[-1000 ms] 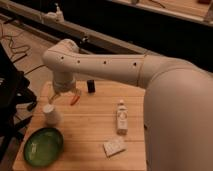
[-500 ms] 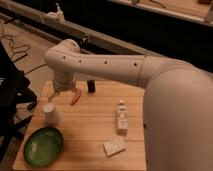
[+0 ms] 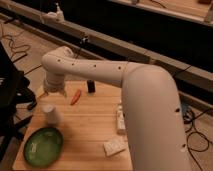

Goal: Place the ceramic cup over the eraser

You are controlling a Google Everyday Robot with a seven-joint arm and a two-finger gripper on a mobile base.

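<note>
The ceramic cup is a small plain white cup standing upside down on the left part of the wooden table. The eraser, a small dark upright block, stands near the table's far edge, to the right of the cup and farther back. My white arm reaches in from the right across the table. Its gripper hangs just above and behind the cup, pointing down, open, with nothing between its fingers. It is not touching the cup.
An orange carrot-like piece lies between the cup and the eraser. A green bowl sits at the front left. A white labelled bottle and a pale flat block lie to the right. Cables run on the floor.
The gripper has shifted a little to the left, closer to above the cup. The cup, the eraser and the other things have not moved.
</note>
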